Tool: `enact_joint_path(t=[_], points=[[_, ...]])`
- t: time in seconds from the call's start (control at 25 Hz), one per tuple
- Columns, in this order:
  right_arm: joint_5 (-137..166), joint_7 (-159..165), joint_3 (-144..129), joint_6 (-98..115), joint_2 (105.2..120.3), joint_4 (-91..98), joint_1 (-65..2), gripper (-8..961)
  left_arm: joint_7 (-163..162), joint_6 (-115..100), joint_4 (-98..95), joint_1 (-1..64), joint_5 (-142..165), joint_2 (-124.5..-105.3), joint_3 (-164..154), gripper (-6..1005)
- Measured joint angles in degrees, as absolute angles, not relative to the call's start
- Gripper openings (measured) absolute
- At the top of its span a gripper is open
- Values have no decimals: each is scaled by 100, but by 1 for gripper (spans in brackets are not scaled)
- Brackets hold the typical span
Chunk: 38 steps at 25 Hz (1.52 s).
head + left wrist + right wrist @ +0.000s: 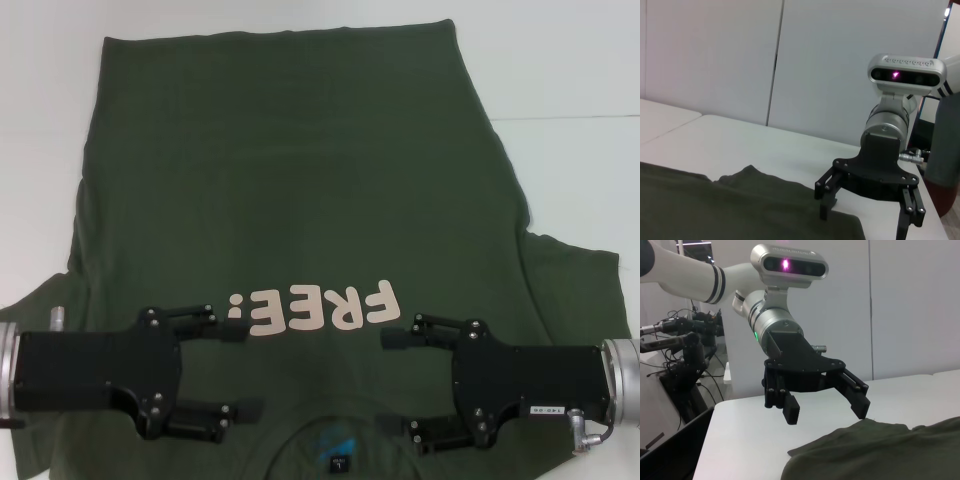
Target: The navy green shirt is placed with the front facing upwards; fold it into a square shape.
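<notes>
The shirt (300, 200) is lying flat on the white table (560, 60), print up. The left gripper (245, 370) and right gripper (395, 385) are hovering, fingers spread, either side of the collar. Pinching 2 layers unevenly could skew the fold.

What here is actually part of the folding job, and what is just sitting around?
Part of the job:
- navy green shirt, spread flat, "FREE!" lettering up
- left gripper, open, over the shirt's chest
- right gripper, open, over the chest opposite it

Just there:
- white table under the shirt
- grey wall panels behind
</notes>
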<state>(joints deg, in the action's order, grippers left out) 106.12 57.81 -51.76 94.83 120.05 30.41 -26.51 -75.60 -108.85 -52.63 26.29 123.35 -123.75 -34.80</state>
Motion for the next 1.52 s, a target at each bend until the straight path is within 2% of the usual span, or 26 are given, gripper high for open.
enact_joint_path(t=[0.72,0.96,1.28,1.52], points=[[10541,6788,-5200,9431,11994,3223,-2860,915,-7418,-10839,-5167,2668,12413,-12378,-3313,876],[10614,8827,-5209,9242,11955,4221,-2900,915,-7418,-10826,-5113,2754,12400,-12376,-3320,876],[10626,9941,-4656,9996,11957,5492,-2650,915,-7418,-10746,-4907,2909,12392,-12383,-3354,876],[11017,11104,-3888,10168,11892,6438,-2466,916,-7418,-10732,-4844,2994,12391,-12384,-3363,876]])
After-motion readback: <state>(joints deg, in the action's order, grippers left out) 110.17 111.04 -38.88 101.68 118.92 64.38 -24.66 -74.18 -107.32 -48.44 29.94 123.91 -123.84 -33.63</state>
